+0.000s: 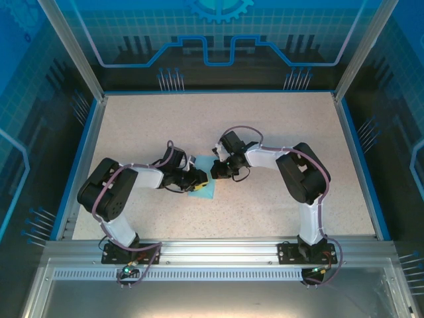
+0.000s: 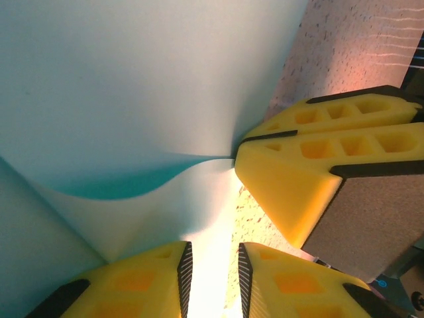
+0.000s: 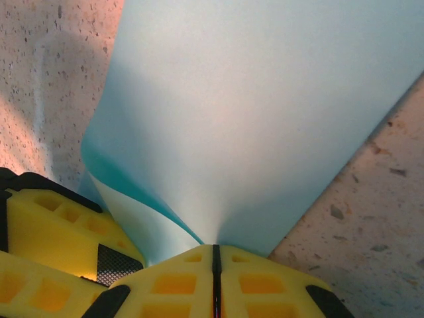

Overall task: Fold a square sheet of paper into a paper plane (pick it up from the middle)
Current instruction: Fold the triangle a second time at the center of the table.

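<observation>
The light-blue square sheet of paper (image 1: 203, 191) lies mid-table between both arms, with one part lifted and curled over (image 2: 132, 86). My right gripper (image 3: 213, 250) is shut on the sheet's raised edge, and the paper (image 3: 265, 119) fans out from its closed yellow fingertips. In the left wrist view the right gripper (image 2: 238, 148) pinches the paper where the curl meets. My left gripper (image 2: 212, 248) stands open, with a gap between its pads and the sheet's edge lying loosely in that gap. From above, the left gripper (image 1: 197, 177) and right gripper (image 1: 215, 173) sit close together over the sheet. The paper plane is not folded yet.
The speckled beige table (image 1: 265, 132) has a blue rim and an aluminium frame around it. The left gripper's yellow fingers (image 3: 53, 225) are right beside the right gripper's. Both arm bases are bolted at the near edge.
</observation>
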Controlling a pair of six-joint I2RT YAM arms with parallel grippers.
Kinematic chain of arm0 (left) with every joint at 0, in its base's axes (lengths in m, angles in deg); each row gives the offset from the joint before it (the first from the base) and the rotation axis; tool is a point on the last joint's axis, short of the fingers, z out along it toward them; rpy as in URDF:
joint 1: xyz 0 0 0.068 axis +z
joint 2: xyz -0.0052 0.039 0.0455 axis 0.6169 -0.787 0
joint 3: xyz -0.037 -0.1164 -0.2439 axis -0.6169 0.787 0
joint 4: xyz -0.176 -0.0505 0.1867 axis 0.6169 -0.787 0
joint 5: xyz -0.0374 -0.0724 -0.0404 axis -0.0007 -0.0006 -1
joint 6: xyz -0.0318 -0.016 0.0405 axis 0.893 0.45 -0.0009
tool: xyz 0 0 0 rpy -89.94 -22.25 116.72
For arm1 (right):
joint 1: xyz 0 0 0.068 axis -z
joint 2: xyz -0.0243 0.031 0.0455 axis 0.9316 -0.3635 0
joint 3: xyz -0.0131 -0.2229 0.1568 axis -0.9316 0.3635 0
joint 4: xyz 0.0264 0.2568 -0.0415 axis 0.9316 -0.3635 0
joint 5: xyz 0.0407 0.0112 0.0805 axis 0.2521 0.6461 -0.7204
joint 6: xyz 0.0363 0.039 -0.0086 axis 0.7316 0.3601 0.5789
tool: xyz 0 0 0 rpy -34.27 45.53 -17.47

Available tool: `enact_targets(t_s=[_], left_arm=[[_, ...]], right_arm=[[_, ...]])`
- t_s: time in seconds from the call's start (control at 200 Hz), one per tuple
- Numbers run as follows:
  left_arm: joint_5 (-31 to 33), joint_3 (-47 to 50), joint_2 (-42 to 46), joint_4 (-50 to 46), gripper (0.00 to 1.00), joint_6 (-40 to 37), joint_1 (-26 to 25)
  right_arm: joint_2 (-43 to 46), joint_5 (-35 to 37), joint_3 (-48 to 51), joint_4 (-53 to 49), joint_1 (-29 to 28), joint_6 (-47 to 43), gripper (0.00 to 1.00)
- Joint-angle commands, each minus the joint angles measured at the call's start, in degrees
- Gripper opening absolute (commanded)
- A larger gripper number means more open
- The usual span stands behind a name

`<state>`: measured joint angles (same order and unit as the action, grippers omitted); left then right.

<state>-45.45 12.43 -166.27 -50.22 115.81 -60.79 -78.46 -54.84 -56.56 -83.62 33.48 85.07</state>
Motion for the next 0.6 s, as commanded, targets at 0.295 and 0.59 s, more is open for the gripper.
enact_targets(t_s=[0.295,0.59], left_arm=[[0.5,-1.3,-1.4,-2.9,0.25,-1.3,-0.5],[3.7,-1.2,-2.1,-7.5,0.19,-2.2,-0.7]], right_arm=[[-1.6,0.6,0.1,-1.8,0.3,0.1,0.08],[11.6,6.9,8.2,3.4,0.1,6.3,0.32]])
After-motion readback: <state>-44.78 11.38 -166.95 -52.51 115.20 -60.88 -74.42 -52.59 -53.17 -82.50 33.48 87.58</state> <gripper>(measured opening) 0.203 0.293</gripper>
